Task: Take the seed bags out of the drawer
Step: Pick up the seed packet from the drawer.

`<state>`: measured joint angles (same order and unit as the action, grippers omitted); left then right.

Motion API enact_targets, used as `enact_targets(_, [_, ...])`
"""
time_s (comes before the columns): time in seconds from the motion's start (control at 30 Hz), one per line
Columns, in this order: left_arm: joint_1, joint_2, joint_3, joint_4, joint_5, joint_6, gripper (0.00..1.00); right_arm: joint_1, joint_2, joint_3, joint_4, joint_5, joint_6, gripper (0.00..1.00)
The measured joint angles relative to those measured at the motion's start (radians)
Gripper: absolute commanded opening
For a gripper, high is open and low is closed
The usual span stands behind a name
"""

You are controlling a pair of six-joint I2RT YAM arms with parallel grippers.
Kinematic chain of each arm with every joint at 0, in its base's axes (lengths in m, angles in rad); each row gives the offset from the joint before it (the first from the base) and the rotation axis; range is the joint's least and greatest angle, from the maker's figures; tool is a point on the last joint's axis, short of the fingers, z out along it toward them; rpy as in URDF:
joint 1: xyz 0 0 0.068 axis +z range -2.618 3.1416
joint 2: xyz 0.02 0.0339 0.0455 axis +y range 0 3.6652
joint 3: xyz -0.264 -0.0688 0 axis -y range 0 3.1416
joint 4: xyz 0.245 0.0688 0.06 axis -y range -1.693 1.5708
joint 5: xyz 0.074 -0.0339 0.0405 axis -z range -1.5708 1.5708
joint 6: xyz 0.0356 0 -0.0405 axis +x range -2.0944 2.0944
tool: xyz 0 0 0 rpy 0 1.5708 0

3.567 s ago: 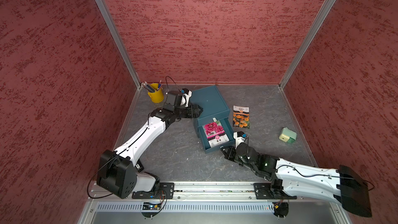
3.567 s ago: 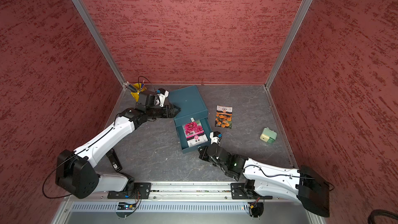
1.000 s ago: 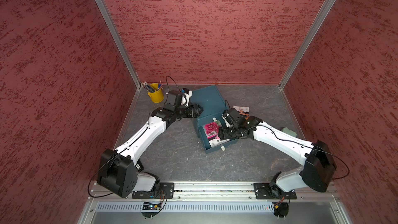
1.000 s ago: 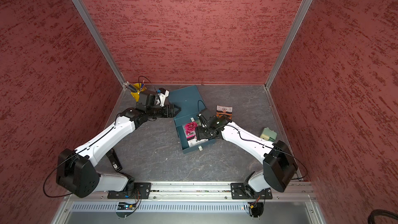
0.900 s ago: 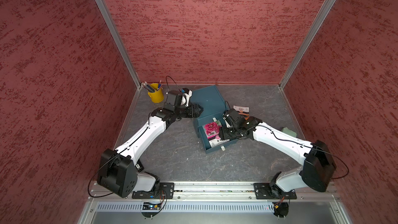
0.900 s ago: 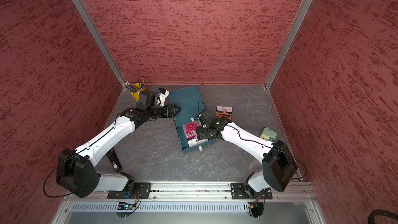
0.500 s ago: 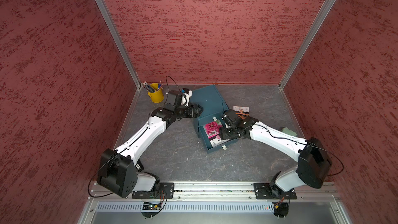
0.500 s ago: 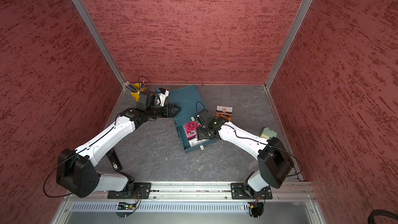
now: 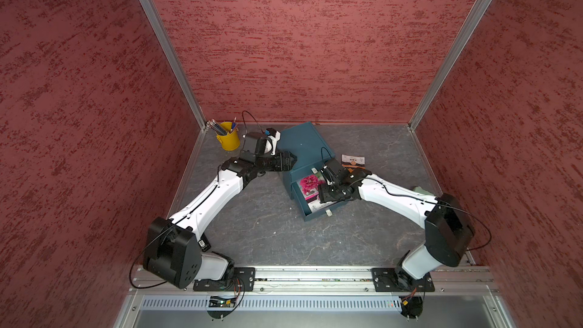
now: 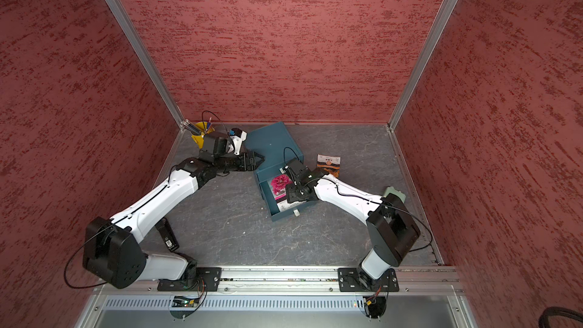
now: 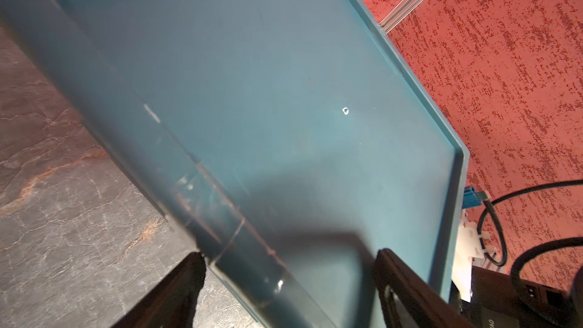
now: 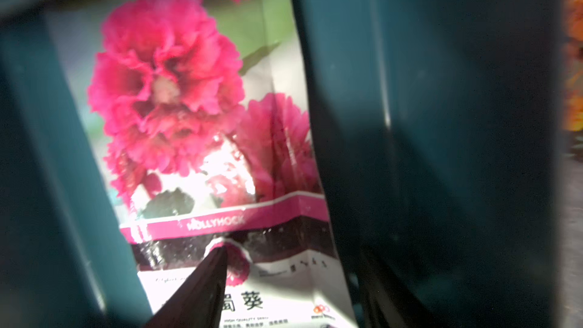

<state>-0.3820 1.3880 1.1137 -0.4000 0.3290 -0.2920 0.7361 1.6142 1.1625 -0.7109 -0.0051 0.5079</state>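
Slate tabletop (image 9: 268,231) bears the drawer (image 9: 312,215), walls crowding the parted right gripper (image 12: 291,247).

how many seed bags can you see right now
2: a pink-flower bag lies in the open drawer, an orange-flower bag lies on the tabletop beside the cabinet. Another could be hidden beneath the pink one.

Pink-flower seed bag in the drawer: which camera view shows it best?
Right wrist view: the pink-flower seed bag appears large, HOLLYHOCK label readable. In both top views the bag is small, partly covered by the right arm. The left wrist view misses it.
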Motion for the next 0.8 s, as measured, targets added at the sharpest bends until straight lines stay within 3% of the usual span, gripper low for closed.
enact_targets(0.27, [0.000, 0.002, 0.000, 0.005, 0.003, 0.000, 0.87, -0.005, 0.009, 0.002, 0.060, -0.150, 0.008, 0.61])
enact_targets(0.47, [0.001, 0.006, 0.000, 0.011, 0.006, -0.006, 0.87, -0.003, 0.034, 0.002, 0.127, -0.193, 0.036, 0.56])
enact_targets(0.8, [0.002, 0.006, 0.000, 0.012, 0.003, -0.006, 0.87, -0.003, 0.044, -0.011, 0.173, -0.176, 0.081, 0.25])
